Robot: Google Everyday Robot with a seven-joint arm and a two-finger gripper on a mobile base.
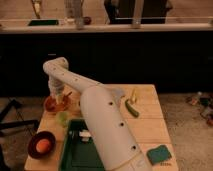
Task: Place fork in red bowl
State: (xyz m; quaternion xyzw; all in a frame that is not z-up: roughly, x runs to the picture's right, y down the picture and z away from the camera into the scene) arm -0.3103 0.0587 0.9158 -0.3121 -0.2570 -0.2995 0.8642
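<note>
The red bowl (pixel 52 104), shallow and orange-red, sits at the far left of the wooden table (pixel 147 125). My white arm reaches over the table to it, and my gripper (pixel 58 98) hangs right over the bowl, its tip at or in the bowl's inside. A thin dark piece (pixel 67 94) sticks out past the bowl's right rim next to the gripper. It may be the fork, but I cannot make the fork out for certain.
A darker brown-red bowl (pixel 35 148) holding an orange egg-like thing sits at the front left. A small green cup (pixel 62 118) stands just in front of the red bowl. A green tray (pixel 75 155), a green sponge (pixel 159 153), a green vegetable (pixel 131 108) and a yellow item (pixel 133 95) also lie on the table.
</note>
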